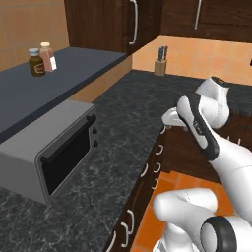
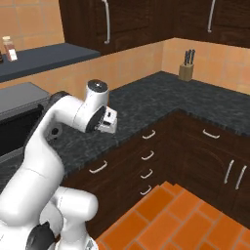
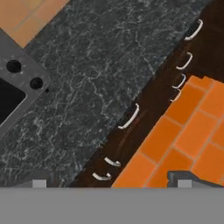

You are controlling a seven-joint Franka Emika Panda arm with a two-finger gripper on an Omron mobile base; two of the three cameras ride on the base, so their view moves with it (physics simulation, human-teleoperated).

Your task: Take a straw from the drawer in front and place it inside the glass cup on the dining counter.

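The white arm reaches out over the dark grey speckled stone bench [image 1: 123, 128], and its two-finger pincer [image 3: 111, 183] hangs above the bench's front edge with its dark finger tips [image 3: 183, 181] spread wide apart and nothing between them.

In the hand view, straight below the pincer, lies the dark-brown wooden drawer front with a curved silver handle [image 3: 129, 117]. It is shut and flush with the cabinet face. More short silver handles run along the same dark wood face to either side of it, and orange floor tiles [image 3: 188, 127] lie beyond. Whether this front is the one that holds the straw cannot be told, since every drawer is closed.

In the right base view the wrist sits just above the bench edge, over the column of drawers with curved handles [image 2: 146, 156].

On the bench to the left stands a grey toaster oven with a dark glass door [image 1: 49, 152]. A wooden knife block with dark handles [image 1: 160, 63] stands in the far corner against the orange wall. On a raised dark blue-grey shelf [image 1: 59, 78] stand a dark brown jar with a pale lid [image 1: 36, 62] and, just beside it, a reddish spice bottle with a white label [image 1: 47, 56]. Tall dark cabinet doors with long vertical handles [image 1: 133, 22] hang above.
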